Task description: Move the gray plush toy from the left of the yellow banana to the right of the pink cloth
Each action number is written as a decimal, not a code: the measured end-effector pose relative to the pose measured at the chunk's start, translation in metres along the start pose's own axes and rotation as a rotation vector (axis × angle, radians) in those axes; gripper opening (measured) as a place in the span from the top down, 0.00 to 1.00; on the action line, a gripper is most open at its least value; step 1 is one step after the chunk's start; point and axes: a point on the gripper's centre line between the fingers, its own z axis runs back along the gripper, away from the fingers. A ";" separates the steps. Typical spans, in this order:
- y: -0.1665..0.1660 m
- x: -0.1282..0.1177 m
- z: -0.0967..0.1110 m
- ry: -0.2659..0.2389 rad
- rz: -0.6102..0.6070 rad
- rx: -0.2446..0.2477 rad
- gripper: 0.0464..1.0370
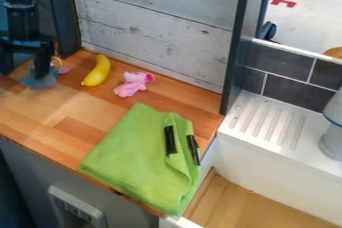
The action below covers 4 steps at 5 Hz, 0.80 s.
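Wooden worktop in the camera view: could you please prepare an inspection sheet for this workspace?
Surface: wooden worktop, light and dark strips.
Things at hand: blue-grey item, right by the gripper.
Clutter: yellow banana, pink toy, folded green cloth with two black strips, reaching the worktop's front edge.
Gripper: at upper left, fingers apart.
Cables: nothing seen.
Surroundings: plank wall, dark tiles, ridged white drainboard.

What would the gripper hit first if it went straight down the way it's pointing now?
Probably the blue-grey item just under the gripper, then the wooden counter beneath. Depth is hard to judge here, so they may already be touching.
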 end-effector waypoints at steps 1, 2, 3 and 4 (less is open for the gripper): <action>-0.001 0.005 0.001 -0.031 0.027 0.020 0.04; -0.003 0.015 0.014 -0.073 0.041 0.018 0.04; -0.004 0.021 0.018 -0.094 0.047 0.003 0.04; -0.005 0.031 0.006 -0.071 0.032 -0.004 0.04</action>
